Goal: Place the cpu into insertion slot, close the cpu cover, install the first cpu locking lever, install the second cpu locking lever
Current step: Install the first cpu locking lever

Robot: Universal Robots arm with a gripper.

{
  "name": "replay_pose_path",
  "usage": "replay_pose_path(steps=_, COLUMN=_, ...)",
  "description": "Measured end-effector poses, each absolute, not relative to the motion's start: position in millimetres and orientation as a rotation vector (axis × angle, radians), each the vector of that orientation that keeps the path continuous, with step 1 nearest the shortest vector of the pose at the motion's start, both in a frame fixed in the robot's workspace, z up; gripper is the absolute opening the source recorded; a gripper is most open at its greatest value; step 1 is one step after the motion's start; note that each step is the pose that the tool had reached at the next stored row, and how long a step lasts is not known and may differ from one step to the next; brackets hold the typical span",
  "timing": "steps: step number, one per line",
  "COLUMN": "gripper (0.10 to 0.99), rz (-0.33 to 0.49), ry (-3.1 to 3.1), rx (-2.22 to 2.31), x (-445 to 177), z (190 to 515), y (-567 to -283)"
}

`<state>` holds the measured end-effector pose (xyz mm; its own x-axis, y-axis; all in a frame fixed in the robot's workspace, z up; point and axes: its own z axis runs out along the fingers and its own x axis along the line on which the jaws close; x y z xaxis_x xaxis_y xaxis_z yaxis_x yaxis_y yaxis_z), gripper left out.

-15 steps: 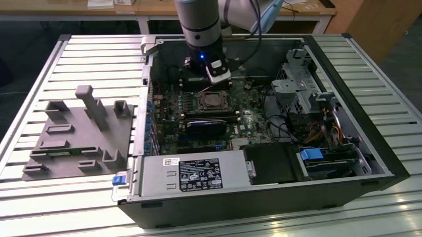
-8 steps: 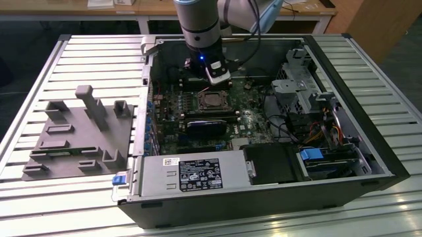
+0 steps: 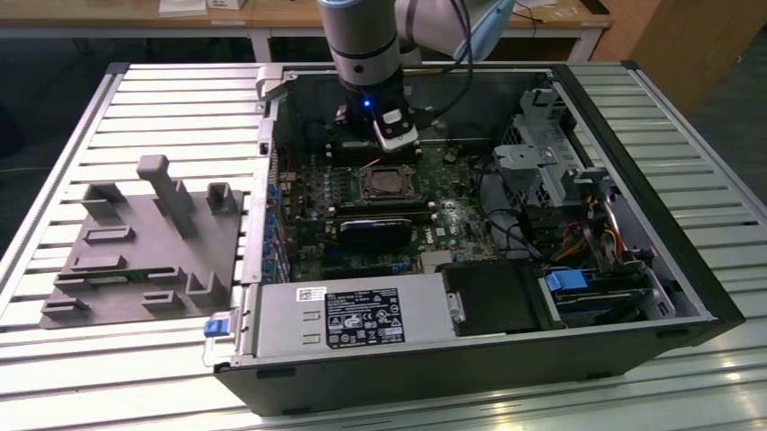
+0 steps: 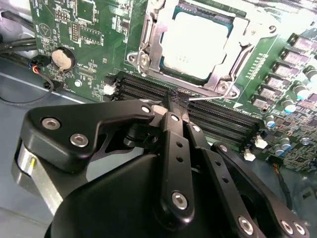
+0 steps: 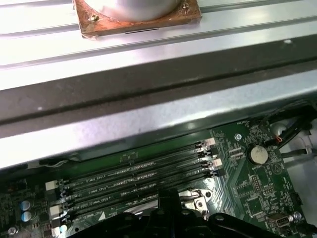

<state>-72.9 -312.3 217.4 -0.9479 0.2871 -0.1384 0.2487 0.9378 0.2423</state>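
Observation:
In the second wrist view the cpu lies flat in the insertion slot, silver top up. The cpu cover is folded down around it as a silvery frame. My gripper is shut, its black fingertips together just beside the slot's near edge, over the memory slots. A thin wire cpu locking lever runs out from the fingertips along that edge; whether it is pinched or only touched I cannot tell. In the exterior view the gripper hangs right above the insertion slot.
The open computer case lies on a slatted table. A grey fixture plate stands on the exterior view's left. A power supply and drive cage wall in the board. A copper-based heatsink rests outside the case wall.

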Motion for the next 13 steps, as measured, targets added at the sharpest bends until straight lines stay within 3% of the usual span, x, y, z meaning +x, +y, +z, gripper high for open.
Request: replay_pose_path(steps=13, gripper=0.106, rz=0.33, ry=2.922, rx=0.407, x=-70.5, z=216.2, y=-308.3)
